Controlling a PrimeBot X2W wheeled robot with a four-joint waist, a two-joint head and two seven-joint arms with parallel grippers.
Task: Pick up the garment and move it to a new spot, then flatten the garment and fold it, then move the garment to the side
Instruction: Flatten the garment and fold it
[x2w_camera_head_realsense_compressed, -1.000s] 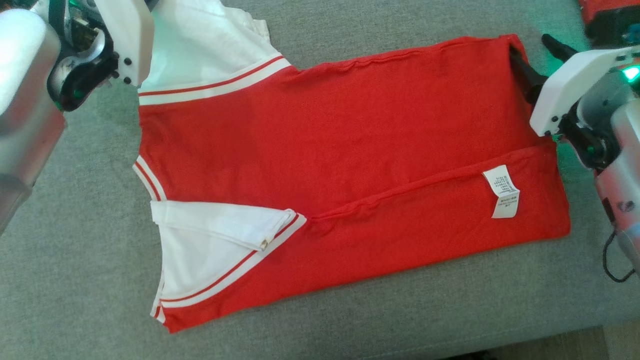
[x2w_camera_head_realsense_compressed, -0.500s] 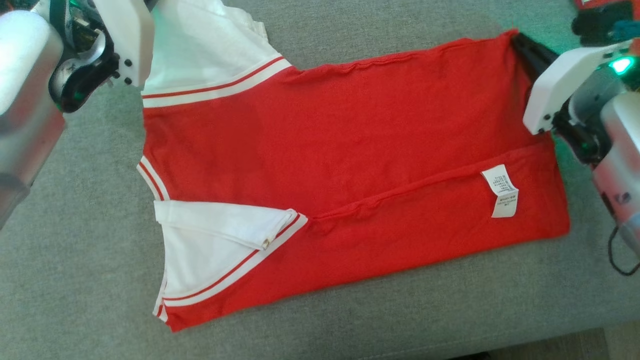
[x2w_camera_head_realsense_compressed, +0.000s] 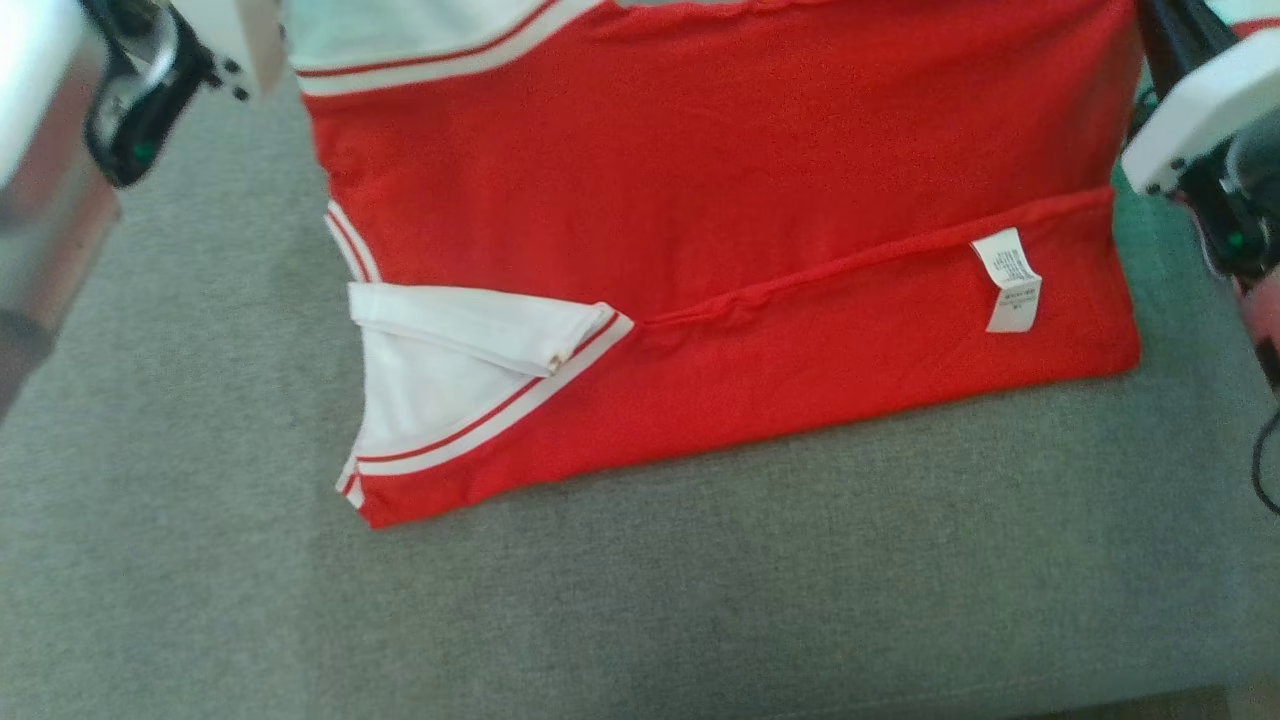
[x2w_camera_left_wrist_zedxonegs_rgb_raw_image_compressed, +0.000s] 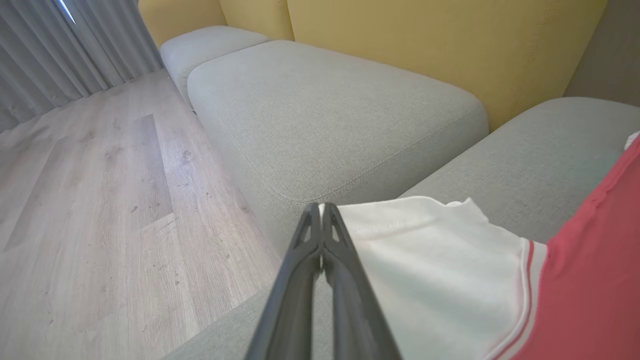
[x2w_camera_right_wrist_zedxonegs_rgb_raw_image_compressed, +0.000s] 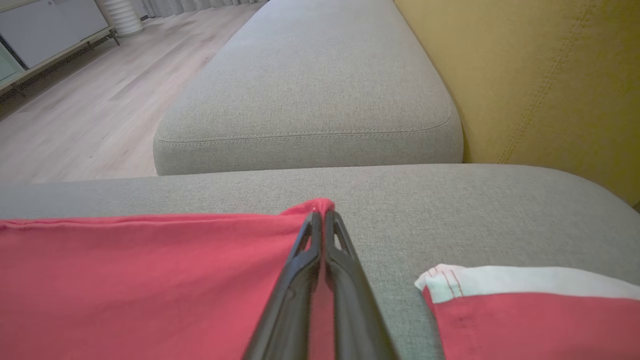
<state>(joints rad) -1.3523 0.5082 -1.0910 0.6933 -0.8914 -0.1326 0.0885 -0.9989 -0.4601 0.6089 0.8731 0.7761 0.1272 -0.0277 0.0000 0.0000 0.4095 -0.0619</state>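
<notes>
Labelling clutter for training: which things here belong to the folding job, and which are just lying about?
Job: red garment; left gripper, jaws shut on its white sleeve; right gripper, jaws shut on its red corner; grey sofa seat beneath.
Lying about: second red-and-white cloth; yellow backrest; wooden floor; curtains.

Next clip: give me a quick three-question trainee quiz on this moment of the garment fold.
1. True or false: the left gripper is shut on the white sleeve of the garment.
2. The right gripper pinches: A) a red corner; B) the white sleeve; C) nothing.
3. What colour is the care label?
Key: 1 true; 2 A; 3 white.
</notes>
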